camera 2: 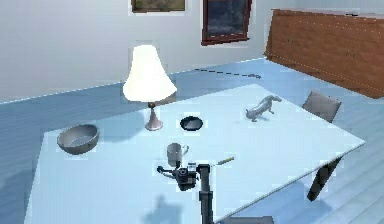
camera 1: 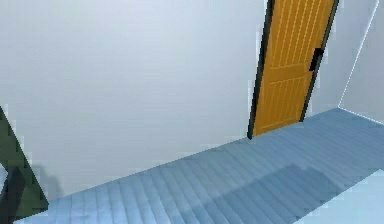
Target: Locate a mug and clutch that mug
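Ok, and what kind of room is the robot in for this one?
Probably a dining or living area in a house. A large pale table carries a lamp, a bowl and a mug, a chair stands at its side, and the forward view shows an orange door.

- I see an orange panelled door (camera 1: 293, 60) in a black frame, set in a plain off-white wall (camera 1: 120, 80)
- The floor (camera 1: 250, 175) reads to me as blue-grey with fine plank lines
- On my side camera the table (camera 2: 90, 180) is a plain, pale bluish white
- The lamp (camera 2: 149, 75) has a cream shade on a pinkish-brown foot
- The bowl (camera 2: 78, 138) is mid grey, the mug (camera 2: 176, 152) pale grey
- I make out a small black dish (camera 2: 192, 123) and a whitish-grey animal statue (camera 2: 262, 107)
- The arm (camera 2: 206, 200) is black
- The picture (camera 2: 227, 20) is dark blue in a dark red frame
- The wooden panel (camera 2: 330, 45) is reddish brown with plank lines
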You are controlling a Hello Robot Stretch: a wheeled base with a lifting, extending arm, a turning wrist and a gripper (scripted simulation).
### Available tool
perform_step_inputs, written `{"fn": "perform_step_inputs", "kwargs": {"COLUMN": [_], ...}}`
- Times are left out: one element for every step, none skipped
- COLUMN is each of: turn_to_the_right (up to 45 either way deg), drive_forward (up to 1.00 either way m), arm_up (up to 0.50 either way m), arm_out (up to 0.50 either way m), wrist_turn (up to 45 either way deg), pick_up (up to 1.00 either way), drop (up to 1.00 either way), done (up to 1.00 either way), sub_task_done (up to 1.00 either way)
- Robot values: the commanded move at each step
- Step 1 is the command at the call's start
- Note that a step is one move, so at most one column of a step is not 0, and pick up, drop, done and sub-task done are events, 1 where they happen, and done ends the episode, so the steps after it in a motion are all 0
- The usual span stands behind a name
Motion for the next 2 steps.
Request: {"fn": "perform_step_inputs", "kwargs": {"turn_to_the_right": [0.0,0.0], "drive_forward": [0.00,0.00], "arm_up": [0.00,0.10], "arm_out": [0.00,0.00], "wrist_turn": [0.0,0.0], "pick_up": [1.00,0.00], "drop": [0.00,0.00], "done": [0.00,0.00], "sub_task_done": [0.00,0.00]}}
